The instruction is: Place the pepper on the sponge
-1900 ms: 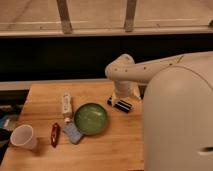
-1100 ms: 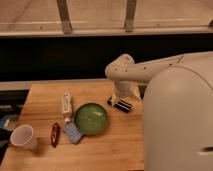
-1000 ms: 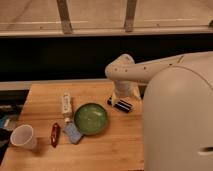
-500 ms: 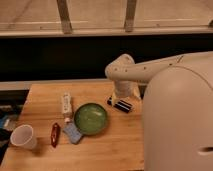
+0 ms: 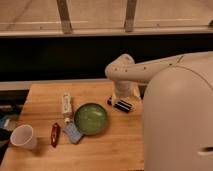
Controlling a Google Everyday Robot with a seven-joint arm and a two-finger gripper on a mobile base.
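The pepper (image 5: 55, 134) is a small glossy red chili lying on the wooden table (image 5: 117, 145) near its front left. Just right of it lies the sponge (image 5: 73, 133), a flat blue-grey pad touching the green bowl's front-left rim. The two sit close together, with the pepper beside the sponge and not on it. My gripper (image 5: 120, 104) hangs high over the table to the right of the bowl, well away from both. It is open and holds nothing.
A green bowl (image 5: 90, 118) sits mid-table. A long white block (image 5: 66, 105) lies behind the sponge, and a white cup (image 5: 23, 137) stands at the front left edge. My arm's white body fills the right side. A dark wall and rail run behind the table.
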